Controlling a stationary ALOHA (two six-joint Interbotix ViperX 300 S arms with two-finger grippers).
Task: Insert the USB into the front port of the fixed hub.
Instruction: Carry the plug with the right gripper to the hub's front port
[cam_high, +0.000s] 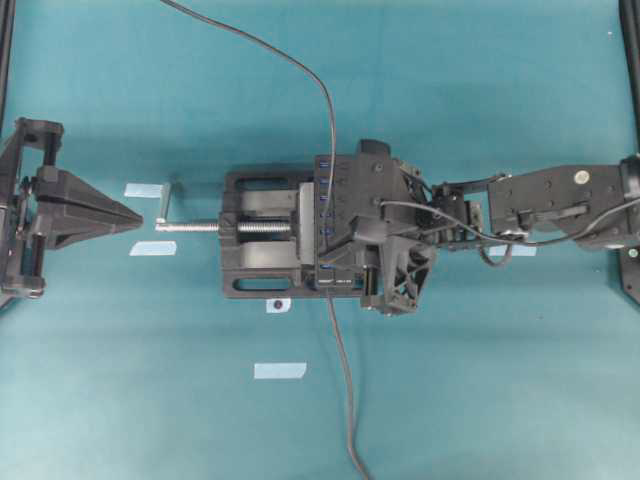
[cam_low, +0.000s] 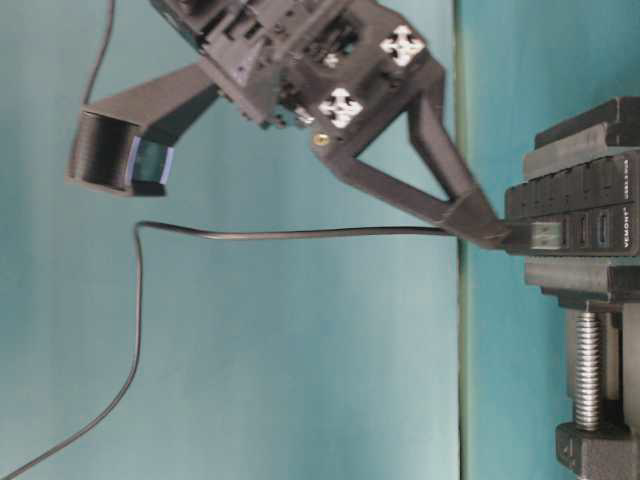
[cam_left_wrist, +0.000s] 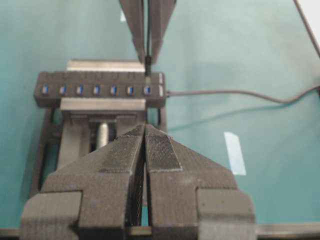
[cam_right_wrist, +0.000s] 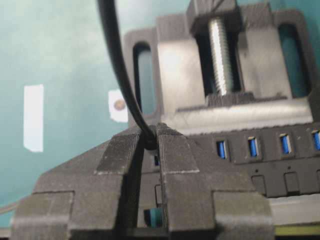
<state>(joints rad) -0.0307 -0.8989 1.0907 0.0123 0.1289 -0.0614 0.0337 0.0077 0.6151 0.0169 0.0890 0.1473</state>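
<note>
The USB (cam_right_wrist: 148, 140) is pinched between the closed fingers of the right gripper (cam_right_wrist: 150, 145), at the end port of the fixed hub (cam_left_wrist: 100, 90); its cable trails away. The left gripper (cam_left_wrist: 145, 135) is held closed and empty, well apart from the hub.

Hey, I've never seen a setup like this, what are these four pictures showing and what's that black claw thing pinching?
Two robot arms work over a teal table. One picture looks straight down, one from table height, and two come from cameras on the wrists. A black vise clamps the fixed hub, a bar with a row of blue ports. The right gripper is shut on the USB, a thin black cable, holding its plug at the hub's end port. The left gripper waits shut and empty, pointing at the vise. Tape bits lie about.
</note>
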